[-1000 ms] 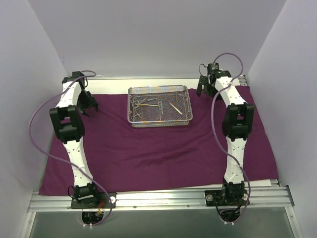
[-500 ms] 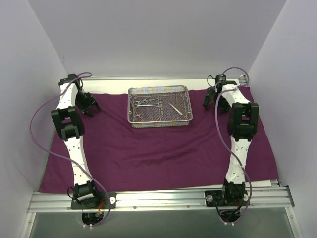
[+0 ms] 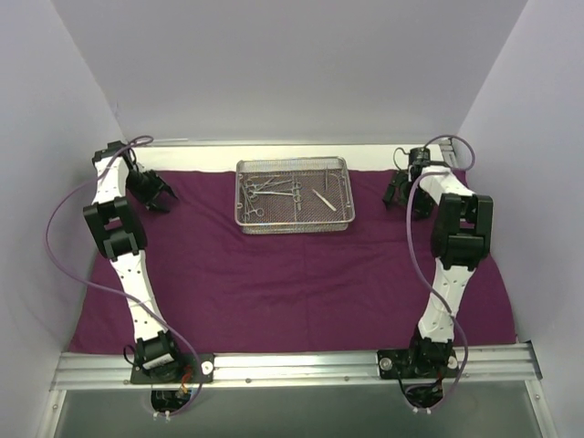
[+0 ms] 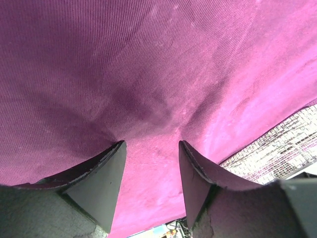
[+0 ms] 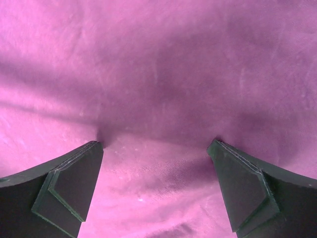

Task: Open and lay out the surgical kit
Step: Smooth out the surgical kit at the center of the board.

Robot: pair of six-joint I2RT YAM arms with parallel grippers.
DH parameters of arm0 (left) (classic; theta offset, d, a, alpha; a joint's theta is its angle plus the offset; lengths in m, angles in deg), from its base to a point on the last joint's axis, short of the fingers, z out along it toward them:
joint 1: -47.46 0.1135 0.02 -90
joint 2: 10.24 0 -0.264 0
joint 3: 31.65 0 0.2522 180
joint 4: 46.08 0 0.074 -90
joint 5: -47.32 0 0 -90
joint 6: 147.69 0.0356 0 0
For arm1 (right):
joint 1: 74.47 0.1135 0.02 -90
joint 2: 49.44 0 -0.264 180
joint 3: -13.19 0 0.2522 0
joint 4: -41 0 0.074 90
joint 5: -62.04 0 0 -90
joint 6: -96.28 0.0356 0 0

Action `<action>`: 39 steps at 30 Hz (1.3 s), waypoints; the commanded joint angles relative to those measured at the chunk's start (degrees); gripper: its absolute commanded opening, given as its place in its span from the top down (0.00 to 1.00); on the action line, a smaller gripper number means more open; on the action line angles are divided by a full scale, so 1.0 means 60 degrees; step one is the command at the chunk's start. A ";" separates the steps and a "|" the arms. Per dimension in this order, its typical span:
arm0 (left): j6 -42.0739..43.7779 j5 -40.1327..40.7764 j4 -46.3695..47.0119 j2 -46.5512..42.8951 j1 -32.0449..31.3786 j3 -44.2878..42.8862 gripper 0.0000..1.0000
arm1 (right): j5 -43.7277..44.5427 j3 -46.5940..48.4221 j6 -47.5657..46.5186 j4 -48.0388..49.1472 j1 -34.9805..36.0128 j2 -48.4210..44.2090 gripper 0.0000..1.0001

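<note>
Top external view shows the cloth (image 3: 292,283) spread flat, with the tray (image 3: 296,225) standing on its far middle part. Forceps (image 3: 269,189) and tweezers (image 3: 324,199) lie inside the tray. My left pincer (image 3: 155,196) is at the far left of the cloth, jaws apart and touching it. My right pincer (image 3: 401,196), far right, has its jaws wide apart, also touching the cloth.

White walls (image 3: 274,64) stand on three sides; an aluminium rail (image 3: 301,367) runs along the near edge.
</note>
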 commanded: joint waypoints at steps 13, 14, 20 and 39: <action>0.0687 0.3208 0.0702 -0.2275 0.0175 0.0922 0.40 | 0.0357 0.3019 -0.0120 -0.2209 -0.0259 0.1172 0.00; 0.0702 0.3092 0.0658 -0.2305 0.0175 0.0790 0.40 | 0.0285 0.3137 -0.0105 -0.2223 -0.0244 0.1098 0.00; 0.0673 0.2711 0.0643 -0.2145 0.0058 0.1111 0.40 | 0.0050 0.3695 -0.0017 -0.2721 -0.0229 0.1566 0.00; 0.0394 0.1392 0.0525 0.0521 0.0599 -0.0412 0.45 | -0.0082 0.3796 -0.0032 -0.2238 -0.0346 0.3074 0.00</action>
